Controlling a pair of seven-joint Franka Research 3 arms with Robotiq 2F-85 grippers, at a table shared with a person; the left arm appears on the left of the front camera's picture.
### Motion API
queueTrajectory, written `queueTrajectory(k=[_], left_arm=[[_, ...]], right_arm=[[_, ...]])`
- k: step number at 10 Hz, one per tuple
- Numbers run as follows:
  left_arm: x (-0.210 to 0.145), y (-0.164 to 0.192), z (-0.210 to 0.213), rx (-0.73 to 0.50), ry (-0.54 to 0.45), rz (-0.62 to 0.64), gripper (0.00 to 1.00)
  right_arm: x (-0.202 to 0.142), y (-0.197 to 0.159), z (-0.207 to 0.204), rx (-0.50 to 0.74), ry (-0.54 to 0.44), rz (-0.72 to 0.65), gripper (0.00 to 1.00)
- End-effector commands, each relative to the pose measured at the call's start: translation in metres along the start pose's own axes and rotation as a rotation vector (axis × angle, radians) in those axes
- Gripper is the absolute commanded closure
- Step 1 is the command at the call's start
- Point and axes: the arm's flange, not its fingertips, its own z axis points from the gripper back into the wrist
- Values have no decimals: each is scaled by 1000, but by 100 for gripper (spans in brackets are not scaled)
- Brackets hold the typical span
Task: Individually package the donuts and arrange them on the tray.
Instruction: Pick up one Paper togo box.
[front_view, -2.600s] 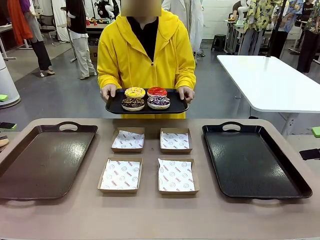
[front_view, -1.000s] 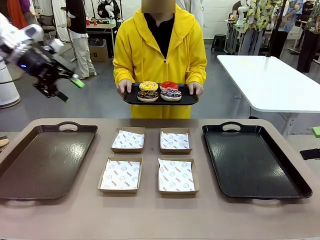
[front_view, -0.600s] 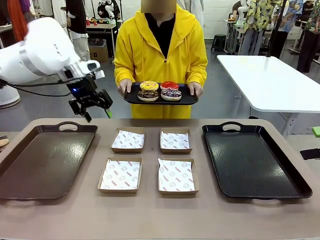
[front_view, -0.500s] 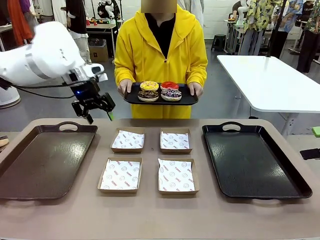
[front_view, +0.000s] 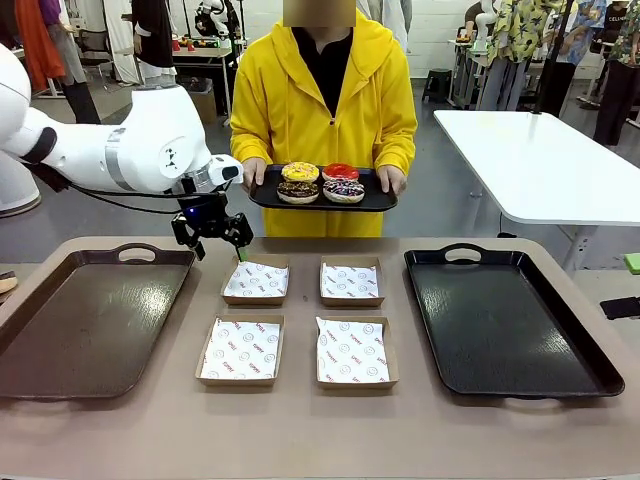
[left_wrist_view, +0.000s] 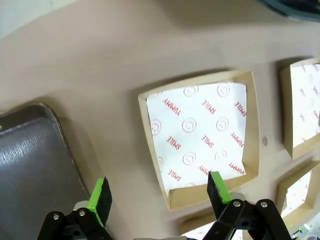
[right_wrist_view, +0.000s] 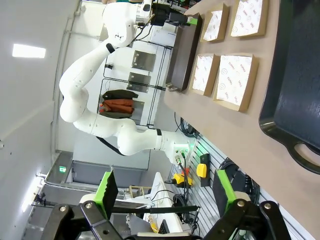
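The left gripper (front_view: 213, 243) is held wide open and empty over the far-left box (front_view: 256, 279), just beside the left tray's (front_view: 90, 320) rim. The right gripper (right_wrist_view: 166, 187) is spread wide too. The donuts (front_view: 321, 182) are carried on a small tray (front_view: 375, 200) beyond the table's (front_view: 300, 430) far edge.

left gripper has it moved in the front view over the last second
Yes: the left gripper swung right and down, now open near the far-left paper-lined cardboard box.
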Motion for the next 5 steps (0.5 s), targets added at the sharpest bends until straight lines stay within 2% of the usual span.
queueTrajectory(k=[1, 5], left_arm=[[-3, 3, 2, -8, 23, 5, 0], [-3, 3, 2, -8, 23, 5, 0]], right_arm=[[-1, 0, 0, 14, -3, 11, 0], [-1, 0, 0, 14, -3, 11, 0]])
